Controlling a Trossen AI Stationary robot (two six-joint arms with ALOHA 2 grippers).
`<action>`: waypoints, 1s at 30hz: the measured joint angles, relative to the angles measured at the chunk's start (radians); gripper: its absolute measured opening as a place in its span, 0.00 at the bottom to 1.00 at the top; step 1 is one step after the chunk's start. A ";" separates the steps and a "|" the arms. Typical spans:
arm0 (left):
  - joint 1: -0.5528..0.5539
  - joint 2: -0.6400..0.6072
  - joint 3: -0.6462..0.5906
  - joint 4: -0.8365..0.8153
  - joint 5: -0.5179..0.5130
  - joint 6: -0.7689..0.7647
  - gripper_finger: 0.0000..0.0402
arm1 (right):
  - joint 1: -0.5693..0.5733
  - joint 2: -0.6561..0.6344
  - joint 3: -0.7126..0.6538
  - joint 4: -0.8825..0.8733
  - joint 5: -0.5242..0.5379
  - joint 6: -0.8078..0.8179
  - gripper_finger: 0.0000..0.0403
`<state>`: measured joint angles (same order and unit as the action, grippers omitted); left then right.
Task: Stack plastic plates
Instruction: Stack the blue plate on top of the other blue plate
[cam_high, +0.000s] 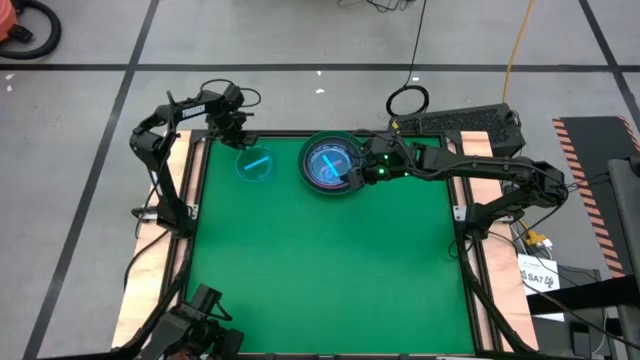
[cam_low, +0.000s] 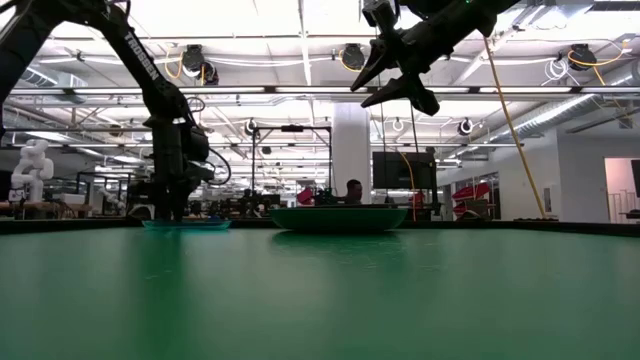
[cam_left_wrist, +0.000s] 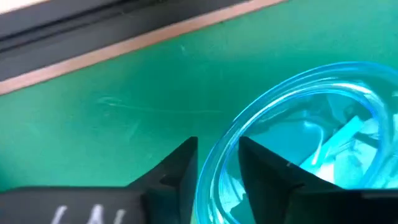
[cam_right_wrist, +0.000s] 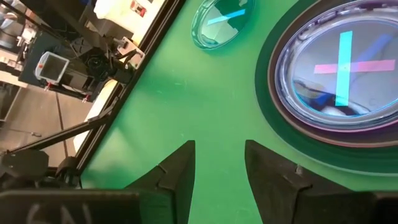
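A small translucent cyan plate lies flat on the green mat near the far left corner, also seen in the low view. My left gripper is down at its far rim. To its right a stack rests on a larger dark green-grey plate, with translucent cyan and pinkish plates nested inside it. I cannot make out an opaque hot pink plate. My right gripper hangs open, high above the stack's right side. My left gripper straddles the cyan plate's rim, one finger outside the plate and the other inside it. The fingers come from above at the plate's far edge. The plate still lies flat on the mat.
A wooden border and black frame ring the mat. Cables and a black device lie beyond the far right edge. The mat's middle and near half are bare green. A person shows far behind the table.
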<state>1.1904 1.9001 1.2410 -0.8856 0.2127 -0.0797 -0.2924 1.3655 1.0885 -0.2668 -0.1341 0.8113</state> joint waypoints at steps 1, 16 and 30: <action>-0.002 0.009 0.000 -0.001 -0.001 0.004 0.28 | 0.000 0.000 0.000 0.000 0.000 -0.007 0.33; -0.025 0.029 0.000 0.013 0.071 -0.012 0.02 | -0.001 -0.001 0.000 -0.015 -0.057 -0.041 0.33; -0.051 -0.097 -0.002 -0.013 0.217 -0.064 0.01 | -0.029 -0.001 0.000 -0.014 -0.080 -0.068 0.33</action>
<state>1.1394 1.8028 1.2392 -0.8984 0.4293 -0.1434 -0.3210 1.3647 1.0885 -0.2813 -0.2146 0.7436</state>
